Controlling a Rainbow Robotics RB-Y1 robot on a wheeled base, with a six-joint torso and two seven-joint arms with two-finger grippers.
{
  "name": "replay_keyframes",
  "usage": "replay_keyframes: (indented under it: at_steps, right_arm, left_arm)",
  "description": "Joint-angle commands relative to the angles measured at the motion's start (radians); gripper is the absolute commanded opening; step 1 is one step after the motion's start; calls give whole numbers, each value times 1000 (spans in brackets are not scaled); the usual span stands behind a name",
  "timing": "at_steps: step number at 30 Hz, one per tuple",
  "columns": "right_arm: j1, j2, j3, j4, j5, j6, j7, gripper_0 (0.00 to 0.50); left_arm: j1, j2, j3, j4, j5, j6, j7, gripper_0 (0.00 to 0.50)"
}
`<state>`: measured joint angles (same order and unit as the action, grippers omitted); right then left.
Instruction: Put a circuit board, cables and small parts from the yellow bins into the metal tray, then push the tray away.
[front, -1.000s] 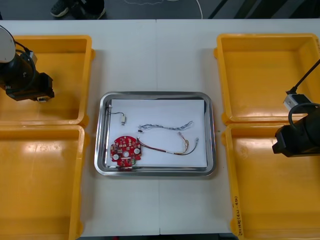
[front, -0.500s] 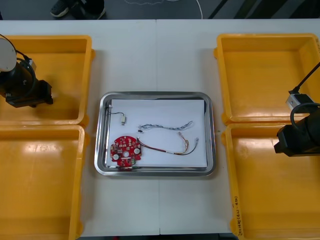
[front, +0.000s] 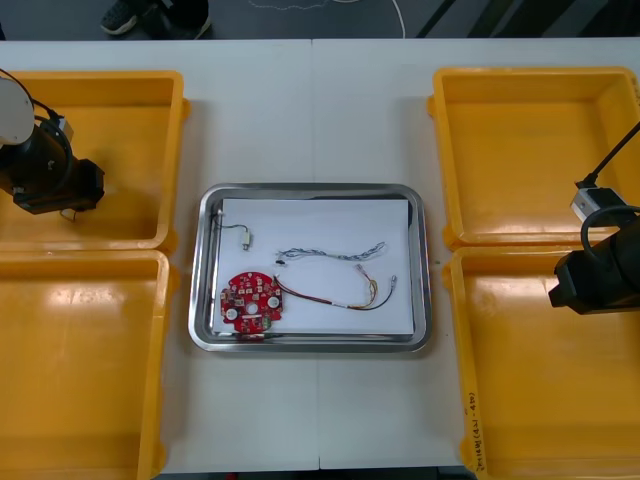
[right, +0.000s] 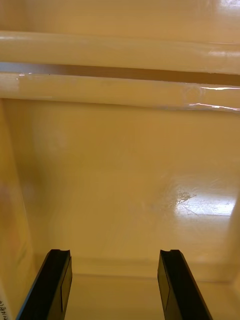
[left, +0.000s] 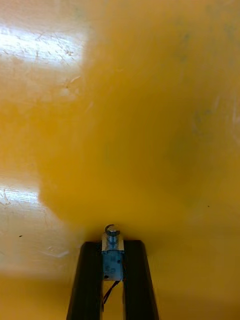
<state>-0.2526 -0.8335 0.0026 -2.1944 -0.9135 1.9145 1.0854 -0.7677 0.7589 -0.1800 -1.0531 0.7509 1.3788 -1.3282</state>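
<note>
Hovering unchanged over the near right yellow plastic bin (front: 540, 400), the right gripper (right: 114, 257) kept its jaws apart and empty. The shiny metal tray (front: 310, 188) at mid-worktop (front: 300, 120) already held the round red circuit board (front: 250, 303) and cables (front: 330, 250). In the far left yellow bin (front: 120, 130) the left gripper (left: 113, 245) had drifted left, jaws clamped on a small metal part (left: 113, 259), so another delivery looked due.

Sides of the small metal part (left: 113, 262), covered by fingers of the left hand (left: 113, 245); wire (left: 108, 295) visible between them.
</note>
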Motion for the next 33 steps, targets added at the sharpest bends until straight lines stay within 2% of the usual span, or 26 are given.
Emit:
replay_keyframes:
  at_steps: [1, 7, 17, 33]
  right_arm:
    - [12, 4, -35, -5, -2, -6, 27, 500]
    - [12, 4, -35, -5, -2, -6, 27, 500]
    - [12, 4, -35, -5, -2, -6, 27, 500]
    - [12, 4, -35, -5, -2, -6, 27, 500]
  left_arm:
    - [24, -24, 1, -4, -16, -9, -78, 0]
    - [2, -21, 36, -28, -18, 26, -80, 0]
    - [-21, 13, 145, -211, -25, 200, -57, 0]
    - [-50, 59, 197, -395, -2, 430, -5, 0]
